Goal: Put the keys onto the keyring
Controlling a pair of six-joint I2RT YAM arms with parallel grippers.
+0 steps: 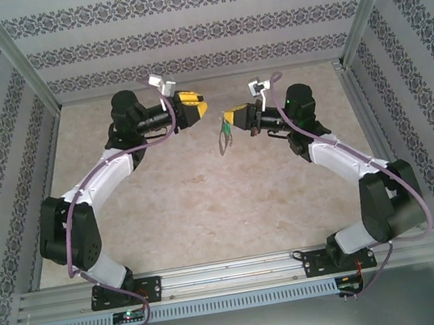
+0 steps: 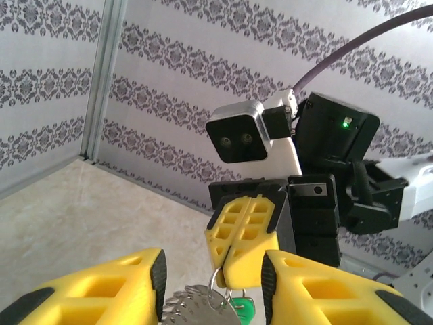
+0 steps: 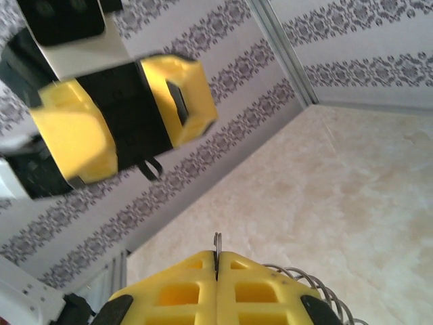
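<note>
A: State of the right gripper (image 3: 216, 263)?
B: Clenched. Its two yellow pads (image 3: 176, 291) are pressed flat together, and the thin dull-grey metal oval keyring (image 2: 197, 303) is pinched in the seam between them. A bit of the wire pokes out past the tips.
A: Where's the rest of the ring?
B: It hangs straight down below the right gripper's fingertips, clear of the beige marbled tabletop (image 1: 207, 205). The jagged coil-like fringe runs along one side. In the right wrist view it sits just beside one of that gripper's own pads.
A: Key?
B: One tiny key with a bright green plastic head (image 2: 241, 311). It is high on the ring, right under the right gripper's tips, touching the fringe. The blade is too small to make out, and I cannot tell how it's attached.
A: And the left gripper (image 1: 200, 106)?
B: Released. Its yellow fingers (image 2: 101, 292) stand apart with nothing held between them. It faces the right gripper tip to tip, near but not touching.
A: Any contact with the ring?
B: No. From above there's a gap between the left gripper's tips and the ring. From the left wrist view, ring and key hang just ahead of the open jaws.
A: Height?
B: Both grippers are raised above the table, roughly level with each other. The grey patterned wall (image 1: 181, 33) is behind them.
</note>
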